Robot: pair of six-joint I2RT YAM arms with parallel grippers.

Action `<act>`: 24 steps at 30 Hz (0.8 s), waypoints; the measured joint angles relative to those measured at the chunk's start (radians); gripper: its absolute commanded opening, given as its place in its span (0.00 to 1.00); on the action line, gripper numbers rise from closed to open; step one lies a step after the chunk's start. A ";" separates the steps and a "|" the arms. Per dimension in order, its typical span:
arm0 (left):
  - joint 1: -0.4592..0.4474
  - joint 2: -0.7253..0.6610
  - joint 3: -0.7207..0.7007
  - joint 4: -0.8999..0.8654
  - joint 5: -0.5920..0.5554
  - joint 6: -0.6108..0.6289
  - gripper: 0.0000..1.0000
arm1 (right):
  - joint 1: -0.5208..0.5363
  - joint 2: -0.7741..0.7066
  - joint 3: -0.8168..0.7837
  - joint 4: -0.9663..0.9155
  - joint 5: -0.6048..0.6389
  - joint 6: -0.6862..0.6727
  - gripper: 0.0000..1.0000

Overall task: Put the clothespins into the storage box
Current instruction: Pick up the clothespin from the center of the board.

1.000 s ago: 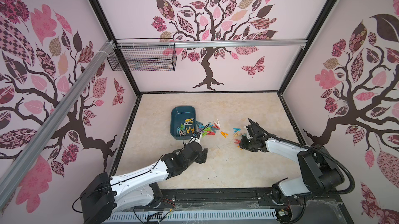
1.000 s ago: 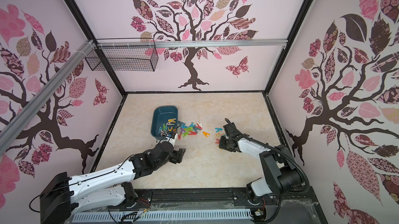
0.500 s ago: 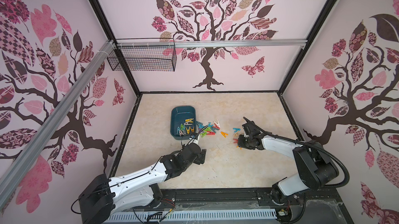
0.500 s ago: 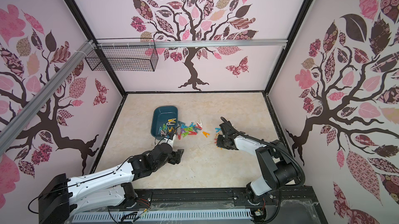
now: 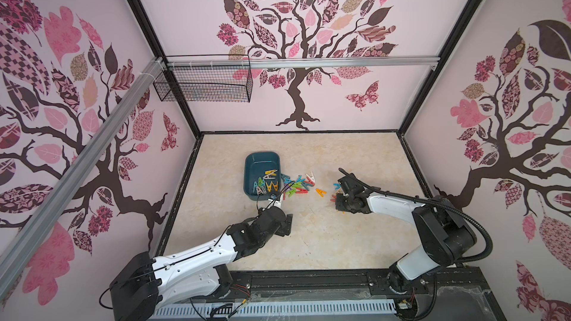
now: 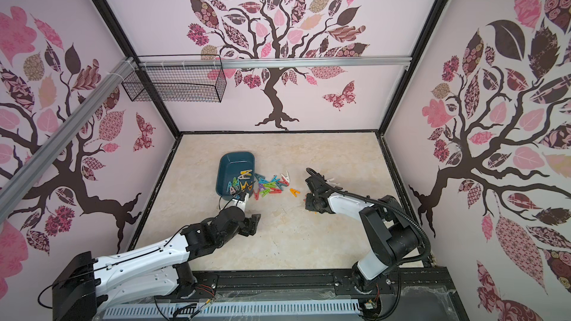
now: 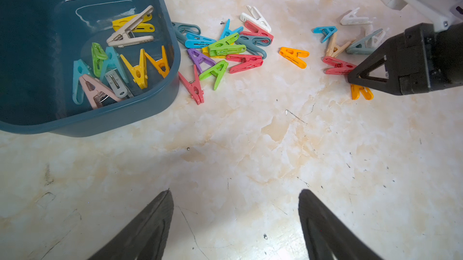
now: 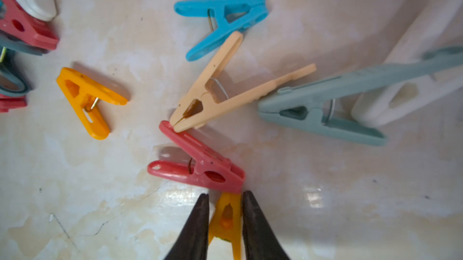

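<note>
The dark teal storage box stands left of centre with several clothespins inside. A heap of loose coloured clothespins lies beside its right wall. My right gripper is down at the table, closing on an orange clothespin, with a red one touching its tips. Beige, blue, grey-teal and another orange peg lie just beyond. My left gripper hovers open and empty over bare table, in front of the box.
A black wire basket hangs from the aluminium rail at the back left, high above the table. Patterned walls close in three sides. Both arm bases sit on the black rail at the front edge.
The right gripper has slid a little left and toward the back and narrowed its jaws onto the orange clothespin. The left arm has stayed put, jaws wide.
</note>
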 measured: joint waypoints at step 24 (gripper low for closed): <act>0.486 -0.403 -0.052 -0.298 0.035 -0.182 0.81 | 0.287 0.080 0.354 -0.060 -0.114 0.091 0.16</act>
